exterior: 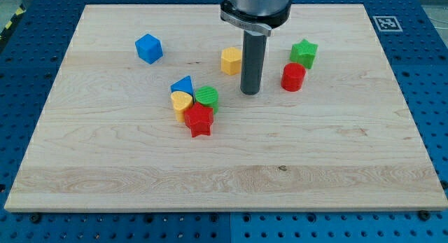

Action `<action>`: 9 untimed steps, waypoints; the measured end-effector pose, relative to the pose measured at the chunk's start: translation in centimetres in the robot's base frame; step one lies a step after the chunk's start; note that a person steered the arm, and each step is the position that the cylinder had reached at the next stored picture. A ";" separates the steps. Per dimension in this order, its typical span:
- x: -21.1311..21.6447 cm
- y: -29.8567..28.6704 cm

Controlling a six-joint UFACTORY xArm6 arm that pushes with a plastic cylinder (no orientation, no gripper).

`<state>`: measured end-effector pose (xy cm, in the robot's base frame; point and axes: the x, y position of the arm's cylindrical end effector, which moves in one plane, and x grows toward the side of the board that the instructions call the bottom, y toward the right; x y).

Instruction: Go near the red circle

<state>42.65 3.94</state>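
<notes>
The red circle (293, 77) is a short red cylinder standing on the wooden board at the upper right of centre. A green star (304, 53) sits just above and to its right. My tip (250, 92) rests on the board a short way to the left of the red circle, with a gap between them. A yellow hexagon (231, 61) lies just left of the rod.
A cluster lies left of centre: blue triangle (183, 85), yellow heart (182, 103), green circle (207, 98) and red star (199, 120), all touching. A blue cube (148, 48) sits at the upper left. The wooden board (336, 166) lies on a blue perforated table.
</notes>
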 end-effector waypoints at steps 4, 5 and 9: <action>2.4 5.7; 5.2 7.1; 2.1 9.4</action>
